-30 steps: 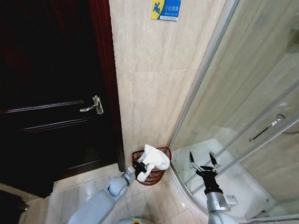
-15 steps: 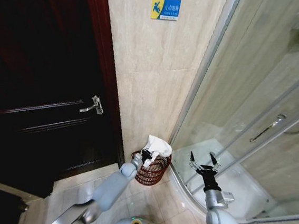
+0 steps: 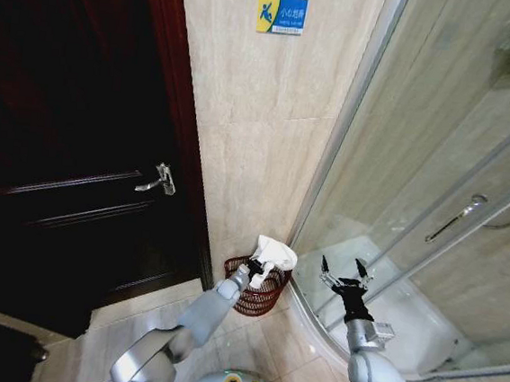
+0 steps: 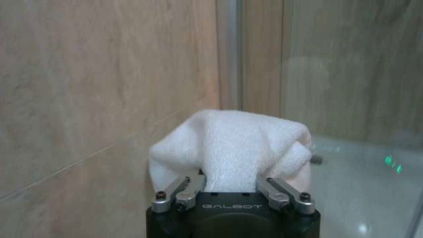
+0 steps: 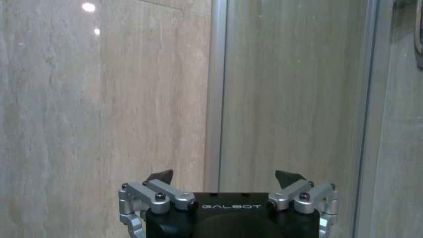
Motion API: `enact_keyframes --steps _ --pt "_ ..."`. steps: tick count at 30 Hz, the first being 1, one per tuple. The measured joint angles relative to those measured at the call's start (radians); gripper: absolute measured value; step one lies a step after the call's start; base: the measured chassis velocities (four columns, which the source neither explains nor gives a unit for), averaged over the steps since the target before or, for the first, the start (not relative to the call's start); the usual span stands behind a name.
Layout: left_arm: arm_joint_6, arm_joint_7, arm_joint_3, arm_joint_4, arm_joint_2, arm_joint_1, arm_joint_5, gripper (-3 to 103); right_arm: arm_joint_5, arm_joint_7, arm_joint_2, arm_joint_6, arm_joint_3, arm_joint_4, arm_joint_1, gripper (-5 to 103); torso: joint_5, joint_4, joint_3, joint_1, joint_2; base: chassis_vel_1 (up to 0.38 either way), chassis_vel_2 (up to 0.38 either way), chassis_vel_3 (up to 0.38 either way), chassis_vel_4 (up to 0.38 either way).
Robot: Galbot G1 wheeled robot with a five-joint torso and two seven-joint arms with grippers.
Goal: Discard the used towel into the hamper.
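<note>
Reddish-brown open-weave round hamper (image 3: 252,286) stands on the tiled floor in the corner, between the dark wooden door (image 3: 68,164) and the curved glass shower enclosure (image 3: 435,199); whether anything lies inside it cannot be told. A crumpled white terry towel (image 3: 275,251) hangs above its rim, pinched in the left gripper (image 3: 257,268) at the end of the outstretched left arm. The right gripper (image 3: 341,270) is raised before the shower glass, fingers spread and empty.
</note>
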Motion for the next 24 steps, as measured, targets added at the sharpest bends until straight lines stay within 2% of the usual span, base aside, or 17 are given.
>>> enact_keyframes --steps 1,2,4,5,8,10,11,12,13,17,18,19,21,22,24 --pt "-0.002 -0.002 -0.011 0.016 0.001 -0.005 0.020 30 0.002 0.001 0.000 0.001 0.000 0.000 0.000 100 0.0001 0.0000 0.000 0.000 0.000 0.000 0.000 0.000 0.000" --pt "-0.003 -0.004 -0.020 0.026 0.001 -0.009 0.037 30 0.003 0.001 0.001 0.004 0.000 -0.001 0.001 100 0.0002 0.0001 0.000 0.000 0.000 0.000 0.000 0.000 0.000" --pt "-0.002 -0.003 -0.025 0.027 0.001 -0.008 0.052 41 0.007 0.001 0.001 0.010 -0.001 -0.003 0.001 100 0.0001 0.0001 0.000 0.000 0.000 0.000 0.000 0.000 0.000" --pt "-0.002 -0.003 -0.025 0.027 0.001 -0.008 0.052 41 0.007 0.001 0.001 0.010 -0.001 -0.003 0.001 100 0.0001 0.0001 0.000 0.000 0.000 0.000 0.000 0.000 0.000" --pt "0.030 0.047 -0.047 -0.034 0.002 0.021 0.125 57 0.021 0.001 -0.001 0.026 0.006 -0.005 -0.005 100 -0.0002 -0.0001 0.000 0.000 0.000 0.000 0.000 0.000 0.000" --pt "0.035 0.049 -0.052 -0.045 0.002 0.027 0.134 57 0.028 0.001 -0.004 0.028 0.009 -0.005 -0.007 100 0.0000 -0.0001 0.000 0.000 0.000 0.000 0.000 0.000 0.000" --pt "0.037 0.047 -0.055 -0.051 0.003 0.032 0.138 62 0.034 0.001 -0.009 0.031 0.013 -0.005 -0.008 100 0.0000 0.0000 0.000 0.000 0.000 0.000 0.000 0.000 0.000" --pt "0.038 0.044 -0.057 -0.057 0.003 0.036 0.139 68 0.039 0.001 -0.012 0.034 0.016 -0.007 -0.009 100 0.0000 0.0000 0.000 0.000 0.000 0.000 0.000 0.000 0.000" --pt "0.038 0.044 -0.057 -0.057 0.003 0.036 0.139 68 0.039 0.001 -0.012 0.034 0.016 -0.007 -0.009 100 0.0000 0.0000 0.000 0.000 0.000 0.000 0.000 0.000 0.000" --pt "0.051 0.032 -0.058 -0.129 0.004 0.062 0.135 90 0.049 0.004 -0.017 0.038 0.016 -0.012 -0.010 100 0.0001 -0.0001 0.000 0.000 0.000 0.000 0.000 0.000 0.000" --pt "0.051 0.032 -0.058 -0.129 0.004 0.062 0.135 90 0.049 0.004 -0.017 0.038 0.016 -0.012 -0.010 100 0.0001 -0.0001 0.000 0.000 0.000 0.000 0.000 0.000 0.000" --pt "0.062 0.023 -0.057 -0.171 0.005 0.077 0.121 95 0.051 0.006 -0.018 0.038 0.014 -0.012 -0.009 100 0.0002 -0.0001 0.000 0.000 0.000 0.000 0.000 0.000 0.000" --pt "0.095 0.004 -0.051 -0.278 0.033 0.117 0.078 98 0.052 0.008 -0.020 0.037 0.009 -0.012 -0.006 100 -0.0006 -0.0005 0.000 0.000 0.000 0.000 0.000 0.000 0.000" --pt "0.095 0.004 -0.051 -0.278 0.033 0.117 0.078 98 0.052 0.008 -0.020 0.037 0.009 -0.012 -0.006 100 -0.0006 -0.0005 0.000 0.000 0.000 0.000 0.000 0.000 0.000" --pt "0.132 -0.018 -0.051 -0.391 0.087 0.171 0.042 100 0.052 0.008 -0.022 0.031 0.002 -0.011 -0.005 100 0.0003 -0.0002 0.000 0.000 0.000 0.000 0.000 0.000 0.000"
